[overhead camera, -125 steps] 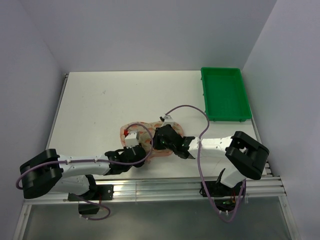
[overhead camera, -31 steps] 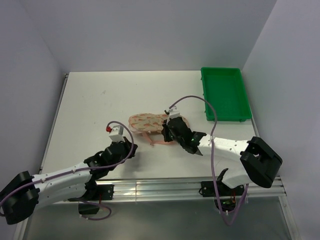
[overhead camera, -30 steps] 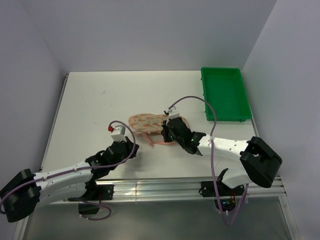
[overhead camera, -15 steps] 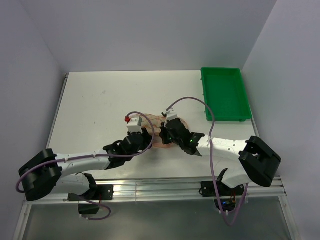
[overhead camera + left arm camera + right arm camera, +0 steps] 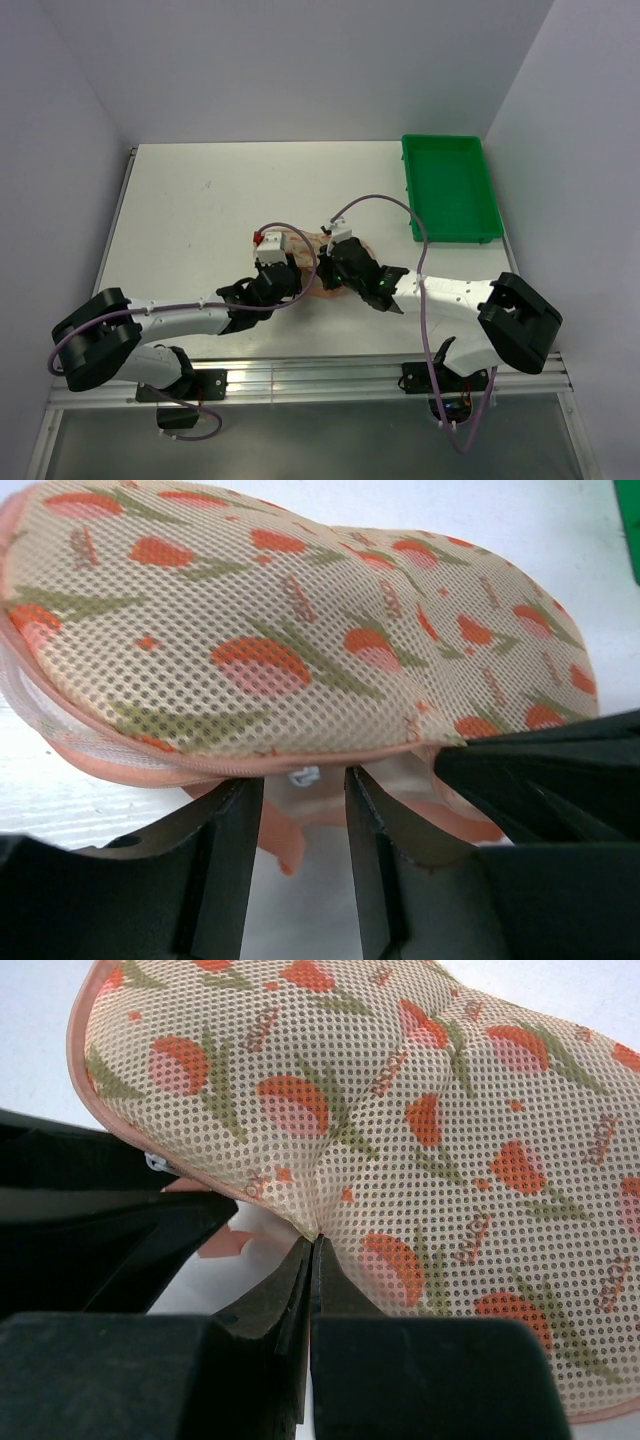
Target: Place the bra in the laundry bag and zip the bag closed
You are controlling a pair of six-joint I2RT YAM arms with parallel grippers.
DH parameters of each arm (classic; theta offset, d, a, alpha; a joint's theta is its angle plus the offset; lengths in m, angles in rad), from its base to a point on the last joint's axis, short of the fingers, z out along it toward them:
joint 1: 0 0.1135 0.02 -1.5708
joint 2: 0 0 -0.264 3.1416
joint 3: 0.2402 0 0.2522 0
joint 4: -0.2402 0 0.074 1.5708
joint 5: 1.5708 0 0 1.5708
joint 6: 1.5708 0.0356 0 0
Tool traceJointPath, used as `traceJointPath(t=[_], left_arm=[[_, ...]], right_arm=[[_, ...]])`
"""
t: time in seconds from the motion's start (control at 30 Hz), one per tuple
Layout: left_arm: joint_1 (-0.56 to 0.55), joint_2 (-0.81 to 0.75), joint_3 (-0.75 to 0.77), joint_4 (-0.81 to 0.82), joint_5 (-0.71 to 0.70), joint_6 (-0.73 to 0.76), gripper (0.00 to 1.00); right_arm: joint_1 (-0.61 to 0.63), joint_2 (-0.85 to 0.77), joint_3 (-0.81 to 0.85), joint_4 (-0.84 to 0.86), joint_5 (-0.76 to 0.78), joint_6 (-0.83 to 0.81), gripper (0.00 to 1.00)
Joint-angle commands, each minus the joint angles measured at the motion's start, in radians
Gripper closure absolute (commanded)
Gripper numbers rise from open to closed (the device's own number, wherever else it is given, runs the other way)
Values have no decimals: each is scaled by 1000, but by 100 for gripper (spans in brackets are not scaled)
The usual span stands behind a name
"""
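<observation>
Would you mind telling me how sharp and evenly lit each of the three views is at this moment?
Top external view: even, diffuse light, only soft shadows on the table, everything sharp. Left wrist view: the laundry bag mesh is crisp, while the left hand is dark and soft-edged. Right wrist view: mesh crisp too, the right hand nearly black, the table washed out.

One peach-pink tulip-print mesh laundry bag is lying on one flat white worktop. One green rectangular plastic tray is sitting there too. Two white-and-black jointed robot arms are showing: left arm, right arm. Each is carrying one black two-finger hand, making two: left hand, right hand. Two thin purple cables are looping, one per arm. One small silver zip pull is showing on the bag.
</observation>
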Motion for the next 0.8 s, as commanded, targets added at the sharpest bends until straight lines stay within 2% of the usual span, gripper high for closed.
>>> traceJointPath(t=[0.0, 0.07, 0.1, 0.57, 0.67, 0.7, 0.77], left_arm=[[16, 12, 41, 42, -66, 43, 56], [24, 18, 41, 55, -75, 58, 60], [25, 18, 41, 58, -88, 59, 65], [24, -10, 20, 169, -59, 124, 69], [24, -34, 9, 193, -48, 128, 84], [24, -34, 12, 185, -54, 130, 95], [24, -33, 23, 170, -69, 135, 100]], right_arm=[[16, -9, -1, 38, 3, -13, 100], [16, -11, -1, 34, 6, -16, 100], [19, -12, -4, 33, 5, -16, 100], [56, 3, -8, 5, 20, -30, 100], [57, 3, -10, 7, 19, -30, 100], [59, 3, -10, 7, 19, -30, 100], [59, -2, -14, 7, 19, -30, 100]])
